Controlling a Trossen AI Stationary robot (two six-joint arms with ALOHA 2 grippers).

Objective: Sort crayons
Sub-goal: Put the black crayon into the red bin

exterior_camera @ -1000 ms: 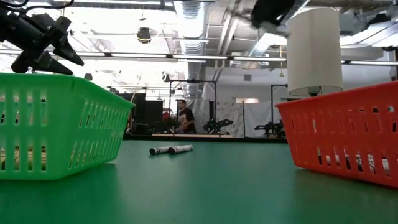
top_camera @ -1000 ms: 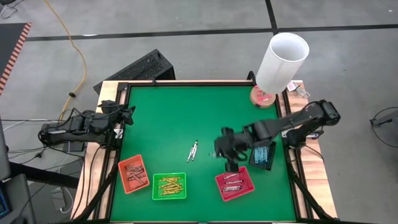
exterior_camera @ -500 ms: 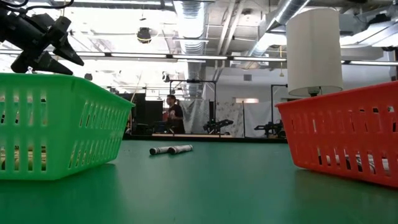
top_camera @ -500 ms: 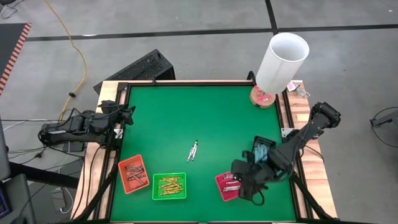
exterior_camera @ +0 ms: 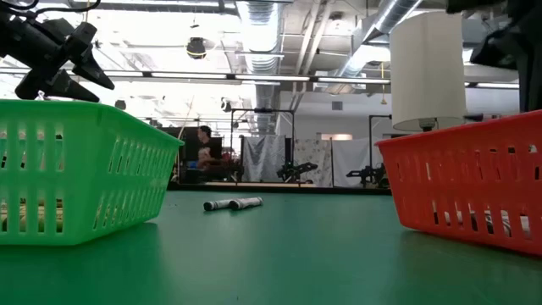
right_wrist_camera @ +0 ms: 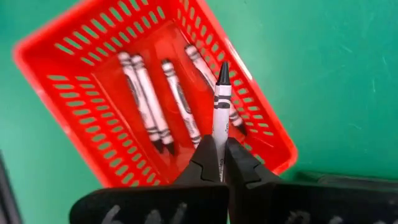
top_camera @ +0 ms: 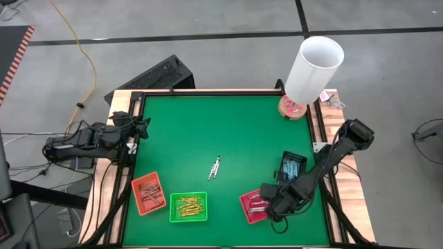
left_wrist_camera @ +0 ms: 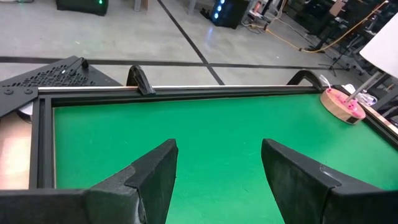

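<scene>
Handling of the light, stiff, paper-wrapped silvery-grey crayon (right_wrist_camera: 221,106), clamped at its base over the red slotted plastic tray (right_wrist_camera: 74,59) by the right gripper (right_wrist_camera: 217,155), is judged best mid-shaft; the left gripper (left_wrist_camera: 217,168) is spread, empty.

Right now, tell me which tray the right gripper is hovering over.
The red tray, at the table's near right. The right gripper, shut on a grey crayon, hangs above it; the green tray and orange tray lie further left.

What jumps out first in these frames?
The right gripper pinches a silvery grey crayon with a dark tip over the small red plastic tray, near the table's front right. Two more loose grey crayons lie mid-table on the green mat. A tall white cylinder stands at the far right corner.
</scene>
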